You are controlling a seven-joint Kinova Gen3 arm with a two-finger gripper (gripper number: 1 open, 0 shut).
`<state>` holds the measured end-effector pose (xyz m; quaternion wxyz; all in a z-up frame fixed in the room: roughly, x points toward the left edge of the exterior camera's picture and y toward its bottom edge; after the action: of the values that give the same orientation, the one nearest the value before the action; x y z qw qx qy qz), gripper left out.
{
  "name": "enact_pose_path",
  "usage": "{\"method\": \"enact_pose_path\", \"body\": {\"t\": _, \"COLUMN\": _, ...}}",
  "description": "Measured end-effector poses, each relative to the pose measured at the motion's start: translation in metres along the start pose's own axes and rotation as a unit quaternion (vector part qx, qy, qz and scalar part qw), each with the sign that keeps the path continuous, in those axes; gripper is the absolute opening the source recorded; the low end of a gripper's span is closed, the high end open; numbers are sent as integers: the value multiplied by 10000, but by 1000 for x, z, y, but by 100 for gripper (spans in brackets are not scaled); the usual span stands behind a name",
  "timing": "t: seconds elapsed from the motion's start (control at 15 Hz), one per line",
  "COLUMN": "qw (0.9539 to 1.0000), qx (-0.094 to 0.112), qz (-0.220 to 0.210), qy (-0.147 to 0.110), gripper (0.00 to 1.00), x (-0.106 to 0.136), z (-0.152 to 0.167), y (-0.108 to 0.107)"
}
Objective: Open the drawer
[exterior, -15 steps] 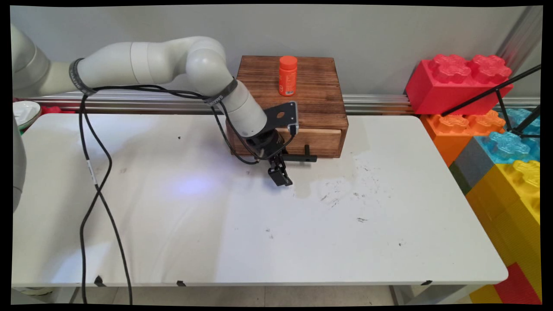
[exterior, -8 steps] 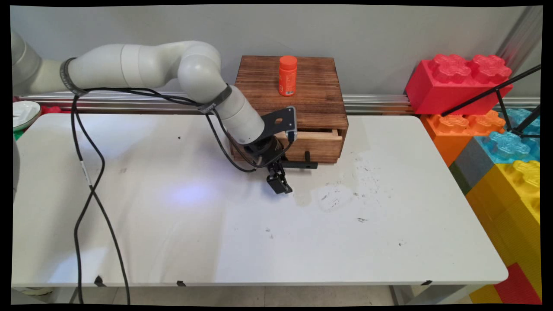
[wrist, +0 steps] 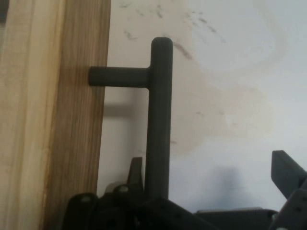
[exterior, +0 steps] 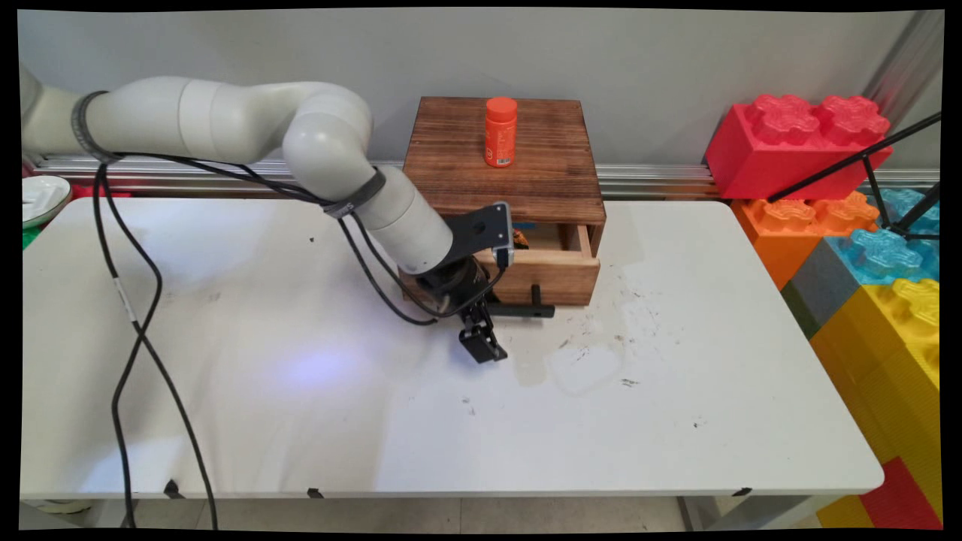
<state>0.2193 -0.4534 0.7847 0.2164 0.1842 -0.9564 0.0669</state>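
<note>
One white desk [exterior: 376, 436], scuffed and stained, lies bare and roomy along its near edge, crossed only by hanging black cables [exterior: 128, 338] at the left. At mid-desk one black two-finger tool [exterior: 481, 340] is spread wide. One finger [wrist: 136, 172] sits just beside the single round, matte black bar handle [exterior: 526, 309]; the other stands well clear. The handle belongs to one pale-fronted wooden drawer [exterior: 552, 274], part open, in one dark, grained wooden box [exterior: 503, 180]. One orange cylindrical bottle [exterior: 500, 131] stands upright on the box, near the middle of its top. Knobbed plastic blocks [exterior: 797, 143] stack beyond the desk's right end.
</note>
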Motion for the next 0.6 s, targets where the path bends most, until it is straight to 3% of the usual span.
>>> {"method": "enact_pose_path", "body": {"t": 0.6, "qw": 9998, "qx": -157, "qz": -76, "qy": -27, "gripper": 100, "x": -3, "z": -11, "y": 48}}
